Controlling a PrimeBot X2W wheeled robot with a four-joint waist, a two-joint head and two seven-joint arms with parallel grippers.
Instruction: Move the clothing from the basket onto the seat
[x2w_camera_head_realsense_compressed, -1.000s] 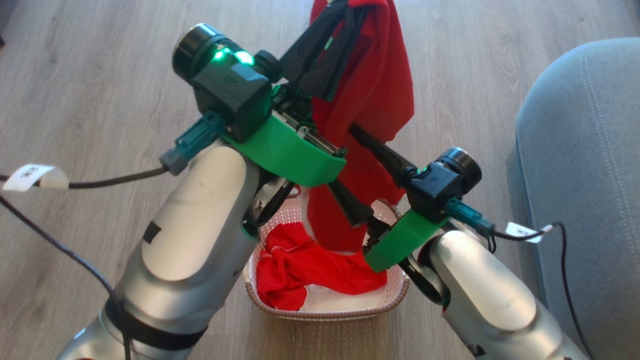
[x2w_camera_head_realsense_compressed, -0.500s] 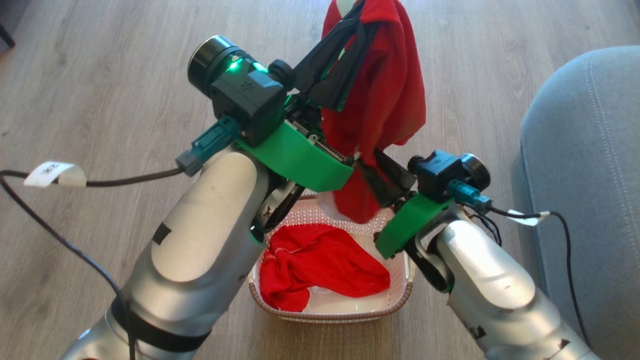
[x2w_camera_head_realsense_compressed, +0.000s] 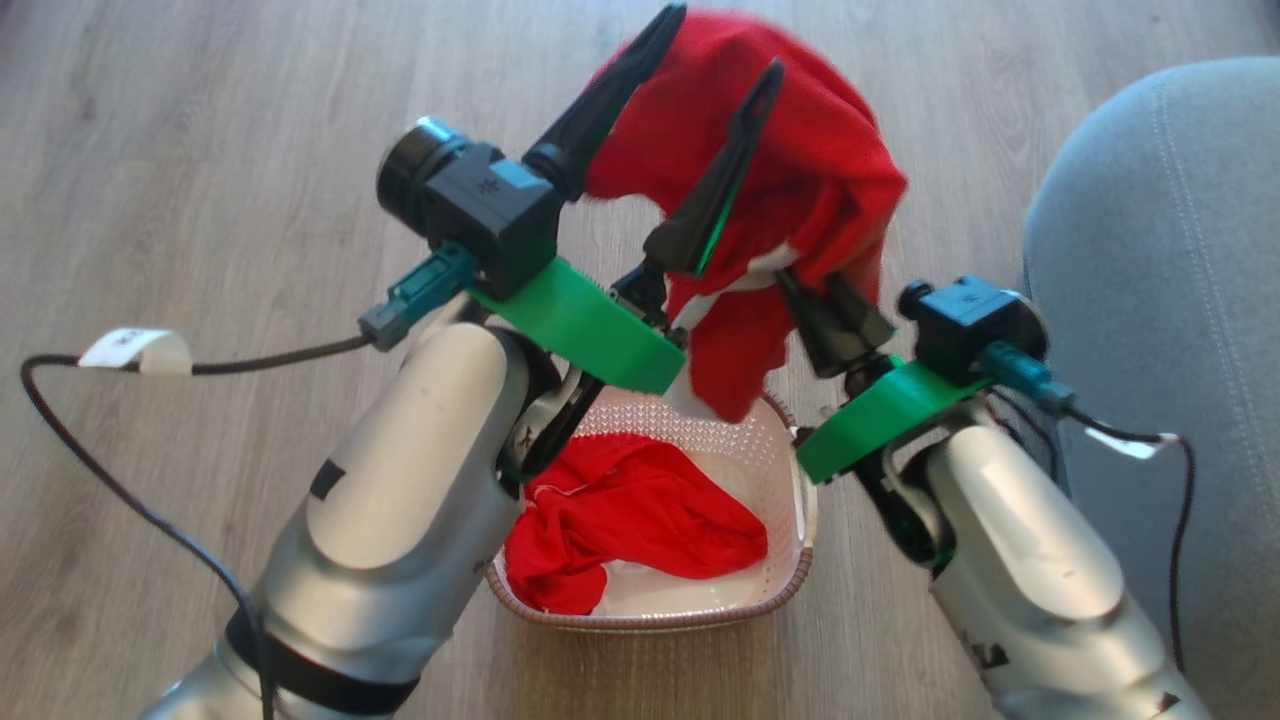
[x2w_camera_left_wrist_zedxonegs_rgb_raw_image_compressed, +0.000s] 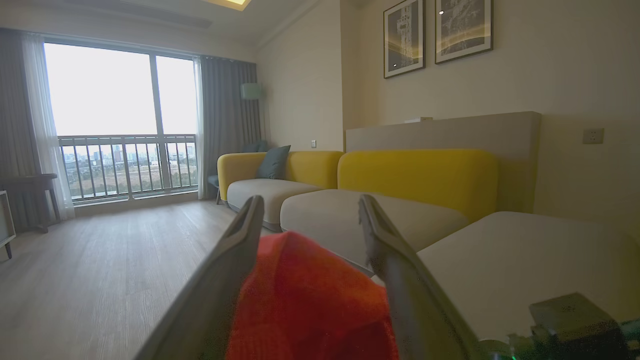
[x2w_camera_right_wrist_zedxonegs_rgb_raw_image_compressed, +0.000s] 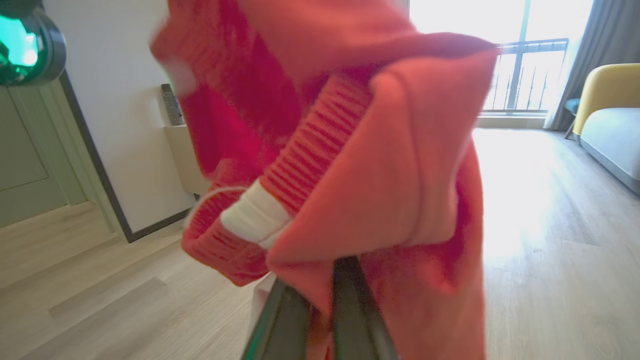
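Red garment held above the basket
Head view: garment clamped by the right gripper, draped across the parted left gripper, long axis hanging toward the basket; it is best carried right to the seat, clear of the rim. Left wrist view: jaws apart, garment between. Right wrist view: jaws closed on garment

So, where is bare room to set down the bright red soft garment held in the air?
The large grey fabric seat at the right is bare. The pale wooden floor left of and beyond the small cream plastic basket is free too. The basket is crowded: another red garment lies inside, and the lifted garment hangs above it.
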